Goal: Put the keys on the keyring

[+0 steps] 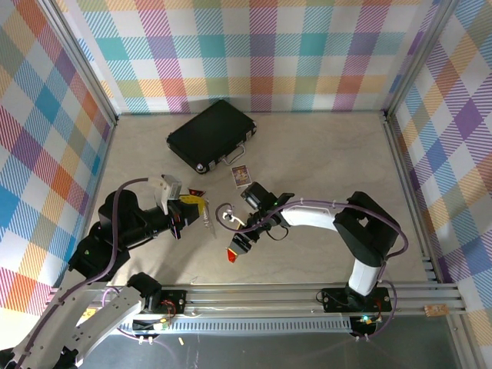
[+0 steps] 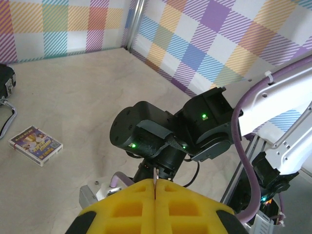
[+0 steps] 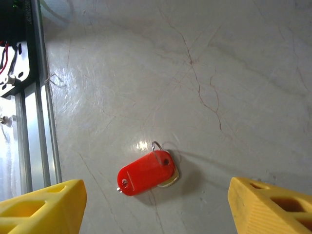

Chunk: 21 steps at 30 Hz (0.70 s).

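Right claw (image 3: 156, 195): your jaws stood open above small bright-red oblong key (image 3: 146, 172).
Left claw (image 2: 154, 187): closed.
Progress: key lay on bench (image 3: 219, 73), unthreaded.

The table (image 3: 219, 58) reads to me as smooth, pale, stone-veined, with a soft sheen and a glare spot. The keys (image 3: 146, 173) look like glossy red plastic with a thin bright metal wire at one end. On my right gripper (image 3: 156, 197) the fingers (image 3: 44, 207) are matt yellow, moulded with square recesses. The rail (image 3: 34, 122) is bare brushed metal. The case (image 1: 211, 134) is matt black with shiny metal fittings.
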Available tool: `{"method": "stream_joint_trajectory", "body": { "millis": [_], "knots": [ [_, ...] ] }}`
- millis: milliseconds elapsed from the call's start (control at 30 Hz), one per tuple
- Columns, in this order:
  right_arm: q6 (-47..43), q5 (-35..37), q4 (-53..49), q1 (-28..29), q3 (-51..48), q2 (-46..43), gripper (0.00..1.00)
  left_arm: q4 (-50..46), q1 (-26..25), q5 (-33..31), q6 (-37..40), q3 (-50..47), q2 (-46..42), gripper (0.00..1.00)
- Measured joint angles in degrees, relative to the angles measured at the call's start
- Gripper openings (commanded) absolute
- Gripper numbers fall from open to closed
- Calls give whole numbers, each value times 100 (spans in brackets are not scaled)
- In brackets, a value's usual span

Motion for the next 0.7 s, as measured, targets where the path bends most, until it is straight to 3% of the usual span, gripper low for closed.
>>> {"method": "stream_joint_trajectory", "body": {
  "millis": [700],
  "knots": [
    [-595, -214, -31, 190, 361, 686, 50, -284, 9, 192, 85, 173, 33, 0]
  ]
}}
